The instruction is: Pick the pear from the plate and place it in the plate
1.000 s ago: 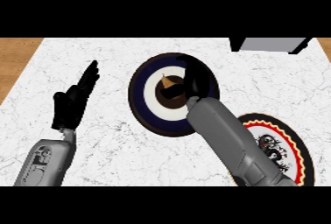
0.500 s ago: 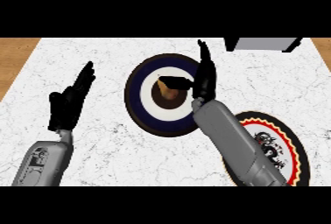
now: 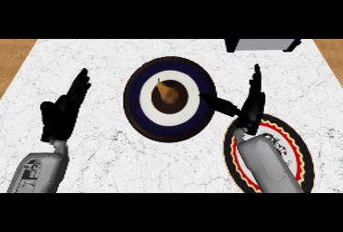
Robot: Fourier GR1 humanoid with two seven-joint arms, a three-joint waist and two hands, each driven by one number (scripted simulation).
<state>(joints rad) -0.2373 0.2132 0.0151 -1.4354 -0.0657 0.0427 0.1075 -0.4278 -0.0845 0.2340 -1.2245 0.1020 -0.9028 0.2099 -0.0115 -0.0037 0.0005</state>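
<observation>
The brown, tapered pear (image 3: 167,93) lies in the dark centre of the round navy plate (image 3: 137,106), which has a white ring, on the white marbled bench (image 3: 100,154). The right robot hand (image 3: 252,102) is just right of it, fingers straight, holding nothing, over the red-rimmed plate (image 3: 303,156). The left robot hand (image 3: 61,113) rests open at the left.

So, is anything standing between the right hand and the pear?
Nothing visible. The right hand is open at the blue plate's right edge, its thumb pointing toward the pear, with only bare plate between them.
</observation>
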